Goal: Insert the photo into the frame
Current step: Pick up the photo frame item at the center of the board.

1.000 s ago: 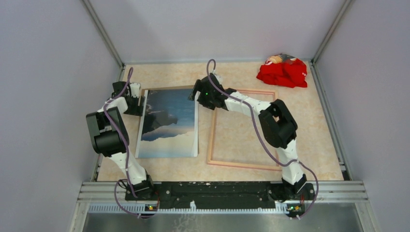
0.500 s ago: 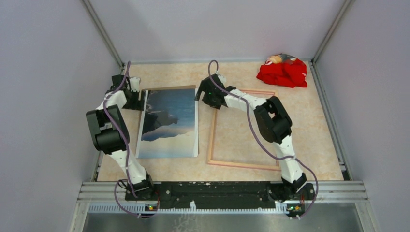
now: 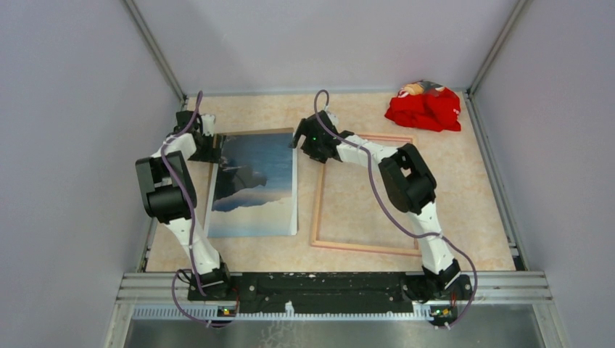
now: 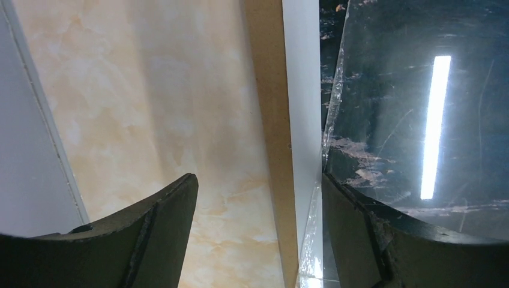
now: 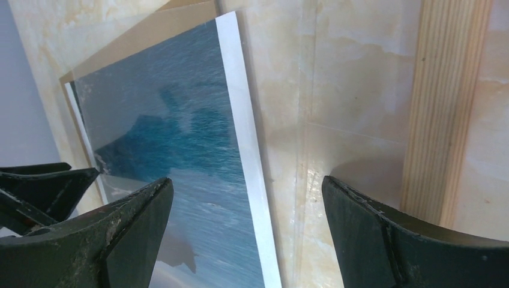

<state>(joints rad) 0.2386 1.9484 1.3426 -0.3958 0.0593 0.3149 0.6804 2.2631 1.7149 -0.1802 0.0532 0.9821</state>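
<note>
**Left gripper** (image 4: 258,180): my jaws are spread and grasp nothing. They are poised over the photo's far-left corner. Between them lie an edge strip of the brown backing board (image 4: 270,90), the photo's white margin, and the rim of a clear glossy sheet (image 4: 390,90) lying on the print.

**Photo** (image 3: 257,185): it lies face up on the board, flat on the tabletop (image 3: 450,188), and is not in the frame.

**Right gripper** (image 5: 247,180): these jaws are also released. They straddle the white margin at the photo's far-right corner. The clear sheet appears to overhang this margin.

**Frame** (image 5: 447,108): it lies flat with the pale wood side up, just right of the photo and apart from it.

**Red cloth** (image 3: 424,109): it lies well to the right of the photo, out of the way.

**Assessment:** the step in hand looks like taking hold of the photo's far edge at both corners.
- I should come down low and close both pairs of jaws together.
- I need to confirm which layers each pair pinches, since board, print and sheet are stacked closely. I cannot tell whether they are loose from one another.
- An uneven lift risks bending the print or sliding the sheet off.
</note>
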